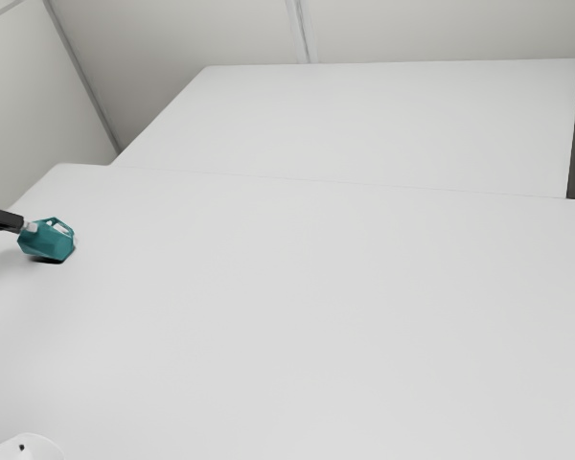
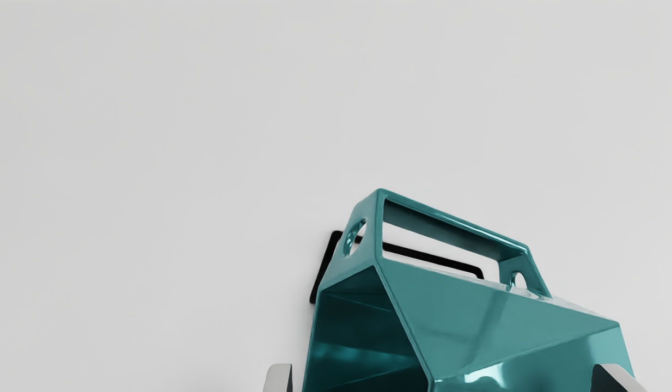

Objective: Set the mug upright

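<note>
Teal mug (image 1: 50, 243) tipped on its side, handle (image 2: 456, 230) pointing away from the gripper (image 1: 29, 227), which is open, fingers spread around it.

The teal mug (image 1: 48, 241) tilts at the tool (image 1: 31, 227) — exterior view's left.

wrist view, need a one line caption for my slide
Teal mug, tipped on its side, between the jaws of the open gripper
</note>
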